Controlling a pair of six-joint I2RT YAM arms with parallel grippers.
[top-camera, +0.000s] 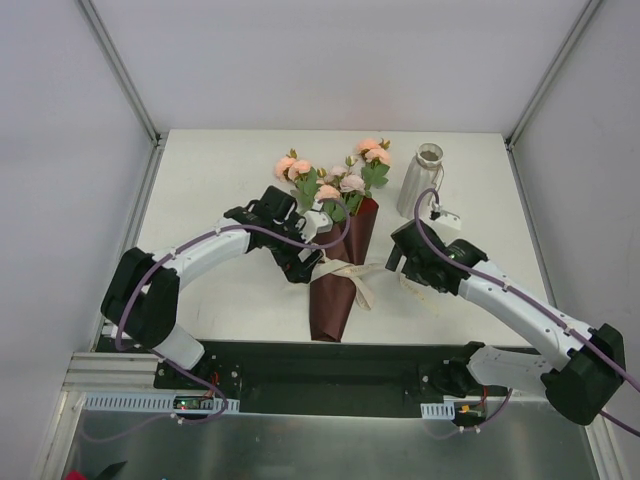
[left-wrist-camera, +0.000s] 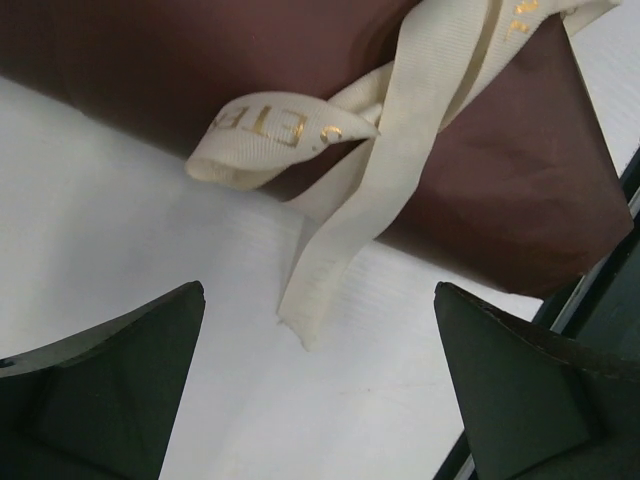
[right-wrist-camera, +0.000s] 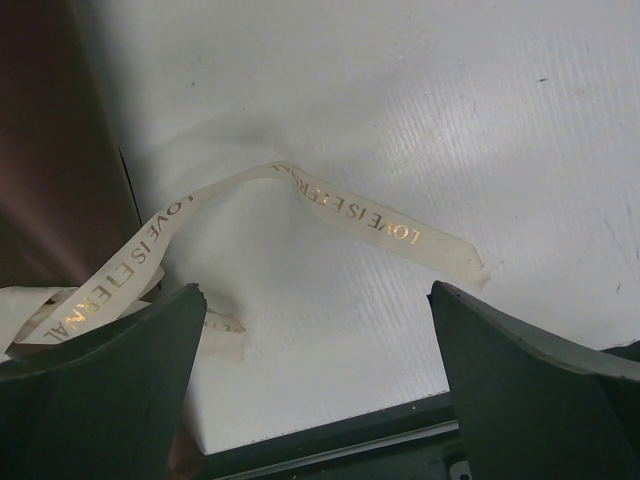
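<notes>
A bouquet of pink roses (top-camera: 340, 180) lies on the white table, wrapped in dark maroon paper (top-camera: 335, 295) and tied with a cream ribbon (top-camera: 357, 274). My left gripper (top-camera: 303, 262) is open just left of the wrap. In its wrist view, the left gripper (left-wrist-camera: 318, 295) hovers over a loose ribbon end (left-wrist-camera: 330, 260) below the maroon paper (left-wrist-camera: 490, 180). My right gripper (top-camera: 398, 252) is open to the right of the bouquet. Its wrist view shows the right gripper (right-wrist-camera: 315, 292) above a ribbon tail (right-wrist-camera: 360, 215) printed "LOVE IS ETERNAL". Neither gripper holds anything.
A silver metal vase (top-camera: 422, 180) stands upright at the back right, behind the right arm. The table's front edge and black rail (right-wrist-camera: 330, 450) lie just below the right gripper. White enclosure walls surround the table (top-camera: 210, 180).
</notes>
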